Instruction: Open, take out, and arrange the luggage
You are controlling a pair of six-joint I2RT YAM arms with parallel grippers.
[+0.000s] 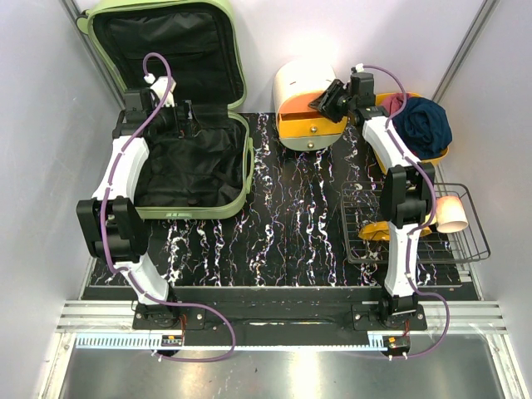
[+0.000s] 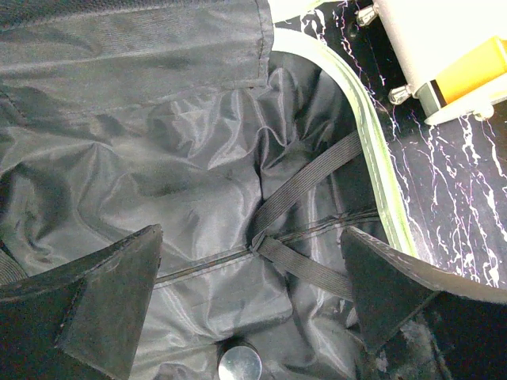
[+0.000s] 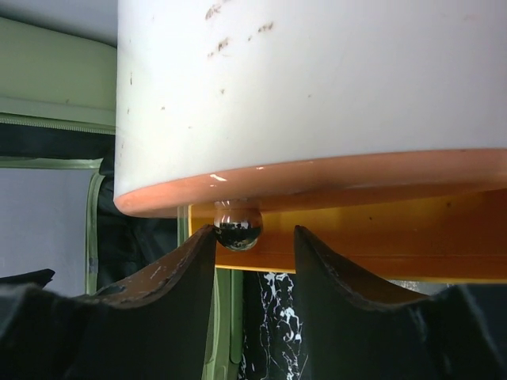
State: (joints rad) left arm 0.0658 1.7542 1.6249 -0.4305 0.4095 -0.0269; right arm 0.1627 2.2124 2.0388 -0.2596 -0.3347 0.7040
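The luggage [image 1: 191, 179] lay open at the far left of the table [image 1: 291, 216], its base flat and its lid standing upright against the back wall. That lid looked like the biggest hazard, because a knock from the left arm could bring it down on the arm working inside. The left gripper [image 2: 252, 236] hung released and wide open over the black lining, grasping nothing. If it dropped lower, a finger could likely snag the elastic strap [image 2: 309, 178].

The cream-and-orange drawer box [image 1: 299, 91] stood just right of the luggage. The right gripper [image 3: 253, 233] was half open around the chrome knob [image 3: 238, 224] of the orange drawer [image 3: 380, 237]. The knob sat against one finger with a gap to the other, so it was not clamped. A close from that offset could, I judged, push the knob sideways and let it slip out. A pull might also drag or tip the whole box rather than slide the drawer.

Counted:
- one luggage
- one drawer box
- one orange bin [image 1: 445, 154]
- one wire basket [image 1: 474, 241]
- two arms
- one dark blue garment [image 1: 424, 125] and one maroon one [image 1: 391, 106] in the bin
- one pale cup [image 1: 453, 214] in the basket
- three knobs
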